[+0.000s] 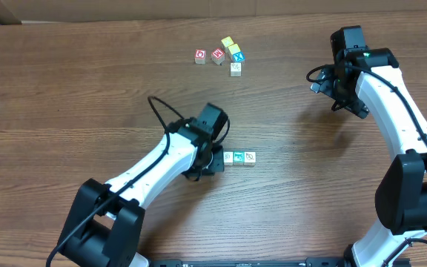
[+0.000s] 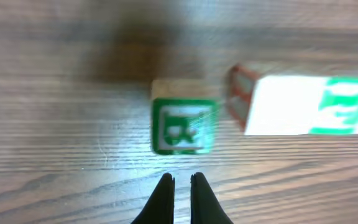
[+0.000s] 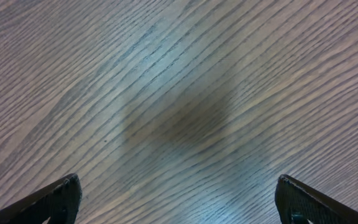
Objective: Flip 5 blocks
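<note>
A row of three blocks (image 1: pixel 239 157) lies at the centre of the overhead frame, its long axis left to right. A cluster of six blocks (image 1: pixel 227 55) sits upper middle. The left gripper (image 1: pixel 218 159) is just beside the row's left end. Only its wrist view shows the fingers pressed together, empty, below a green-printed block (image 2: pixel 183 126) with its picture face towards the camera. The right gripper (image 3: pixel 178 182) – upper right overhead – is spread wide over bare table (image 3: pixel 179 93).

Worktop (image 1: pixel 65 89): open wood over the left half and between the two obstacle groups, a row of three blocks (image 1: pixel 239 158) at centre and a loose cluster of six blocks (image 1: pixel 227 55) toward the far edge. Left arm (image 1: pixel 161 159) slants from the near edge to the row's left end, barring that side; right arm (image 1: pixel 391 96) stands along the right edge, bare wood under its wide-set jaws.
</note>
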`<state>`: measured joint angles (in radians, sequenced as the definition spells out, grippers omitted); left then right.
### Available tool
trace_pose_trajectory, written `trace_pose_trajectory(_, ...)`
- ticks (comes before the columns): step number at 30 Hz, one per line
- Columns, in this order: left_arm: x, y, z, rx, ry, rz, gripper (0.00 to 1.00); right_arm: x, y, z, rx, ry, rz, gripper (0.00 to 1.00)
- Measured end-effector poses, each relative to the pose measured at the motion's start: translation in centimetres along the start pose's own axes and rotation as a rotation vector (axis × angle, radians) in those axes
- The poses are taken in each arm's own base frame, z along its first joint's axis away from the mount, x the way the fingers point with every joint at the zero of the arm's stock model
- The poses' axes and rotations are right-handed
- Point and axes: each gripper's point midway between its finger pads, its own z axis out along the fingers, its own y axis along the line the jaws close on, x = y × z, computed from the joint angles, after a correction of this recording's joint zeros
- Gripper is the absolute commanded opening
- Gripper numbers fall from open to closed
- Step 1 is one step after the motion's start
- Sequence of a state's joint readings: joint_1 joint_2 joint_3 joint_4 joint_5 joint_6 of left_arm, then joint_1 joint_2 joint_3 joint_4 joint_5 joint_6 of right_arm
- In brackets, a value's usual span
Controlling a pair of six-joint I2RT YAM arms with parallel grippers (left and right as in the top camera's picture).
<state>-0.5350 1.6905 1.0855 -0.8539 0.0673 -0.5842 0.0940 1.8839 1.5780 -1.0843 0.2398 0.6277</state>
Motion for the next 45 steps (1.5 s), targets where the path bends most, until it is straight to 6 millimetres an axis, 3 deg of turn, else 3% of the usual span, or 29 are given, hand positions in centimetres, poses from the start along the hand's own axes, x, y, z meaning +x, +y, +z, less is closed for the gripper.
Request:
trace_pose_trajectory(4, -1.6, -0.5, -1.4, -0.006, -0.049, 0.012, 0.04, 0.0, 0.0, 0.0, -0.001, 0.0, 0.001, 1.0)
trace_pose_trajectory(12, -1.1, 1.3, -1.4, -0.099, -0.043, 0.01, 0.04, 0.0, 0.0, 0.0, -0.001, 0.0, 0.0, 1.0)
trace_pose_trajectory(28, -0.2, 2.4, 0.0, -0.129, -0.025, 0.006, 0.04, 0.0, 0.0, 0.0, -0.001, 0.0, 0.001, 1.0)
trace_pose_trajectory(33, -0.2, 2.8, 1.6, -0.154, 0.008, 0.001, 0.04, 0.0, 0.0, 0.0, 0.0, 0.0, 0.0, 1.0)
trace_pose_trajectory(40, -1.5, 4.3, 1.9, -0.152, -0.001, -0.064, 0.04, 0.0, 0.0, 0.0, 0.0, 0.0, 0.0, 1.0)
trace_pose_trajectory(45, -1.6, 3.8, 2.0, -0.115, 0.004, -0.062, 0.04, 0.0, 0.0, 0.0, 0.0, 0.0, 0.0, 1.0)
